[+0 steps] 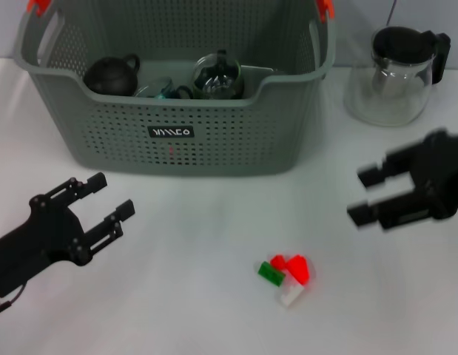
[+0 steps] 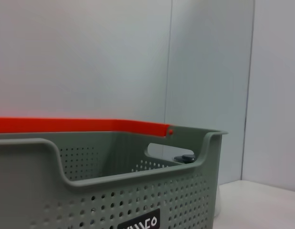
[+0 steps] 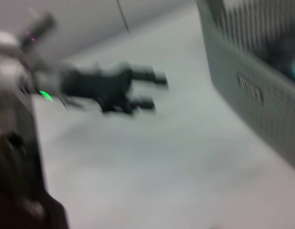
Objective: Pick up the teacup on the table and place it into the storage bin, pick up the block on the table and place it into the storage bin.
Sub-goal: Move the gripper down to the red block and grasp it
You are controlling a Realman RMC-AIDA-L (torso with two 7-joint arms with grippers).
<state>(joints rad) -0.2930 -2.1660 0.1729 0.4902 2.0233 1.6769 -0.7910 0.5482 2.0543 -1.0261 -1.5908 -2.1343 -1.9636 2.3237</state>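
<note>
The bin point(image 1: 177, 96) is taken as the landmark, standing at the back of the tabletop point(image 1: 214, 310). Inside it a dark teapot point(image 1: 110, 74), a glass pot point(image 1: 217, 74) and what looks like a teal cup point(image 1: 160, 89) can be made out, so the teacup step is judged done. The block point(image 1: 286, 272), a small red, green and white cluster, is seen lying in front of the bin, toward its right end and well apart from its wall. That is judged the step in hand.

The right claw point(image 1: 376, 194) is held in the air off the bin's right front corner, spread wide with nothing in it, and blurred, so it is likely on the move. The left claw point(image 1: 106, 203) is hung off the bin's left front corner, likewise released and carrying nothing; in the right wrist view it point(image 3: 152, 90) is shown across bare tabletop from the bin wall.

For the next move, a descent onto the block is called for, the fingers to be set astride the cluster. Open tabletop is left all round the block. A jug point(image 1: 395, 74) stands just beside the bin's right end, and the bin's raised rim must be cleared on the carry.
</note>
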